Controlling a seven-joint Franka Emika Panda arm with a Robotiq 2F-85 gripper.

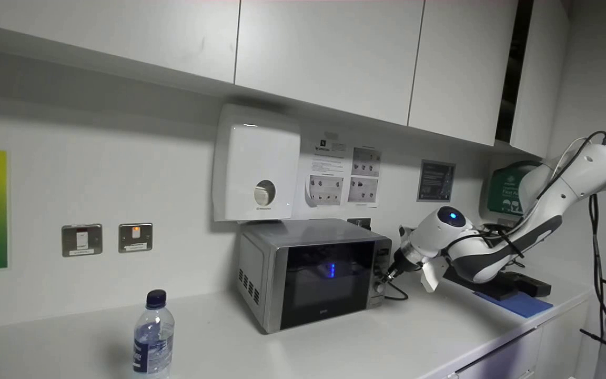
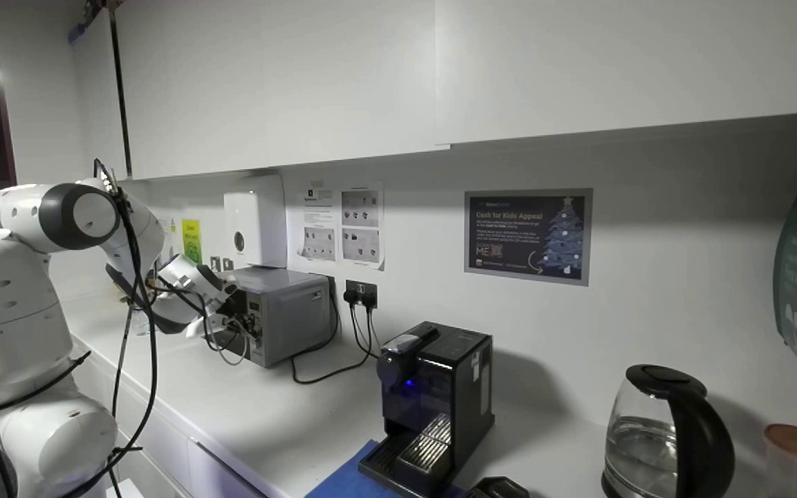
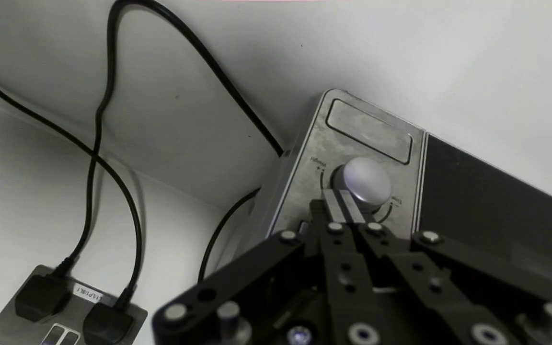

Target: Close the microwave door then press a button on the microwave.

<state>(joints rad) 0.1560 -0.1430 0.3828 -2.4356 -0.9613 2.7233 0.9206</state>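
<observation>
In an exterior view, a bottle (image 1: 153, 339) stands near left on the table (image 1: 224, 347). Beyond it sits the microwave (image 1: 308, 234), door (image 1: 326, 281) apparently closed, its long front running from near left to far right. At the far right end, the end effector (image 3: 343, 206), clenched on nothing, points left at the control strip (image 1: 382, 253); the wrist view shows it at the knob (image 3: 367, 180), contact unclear. Any press likely needs a leftward push.
</observation>
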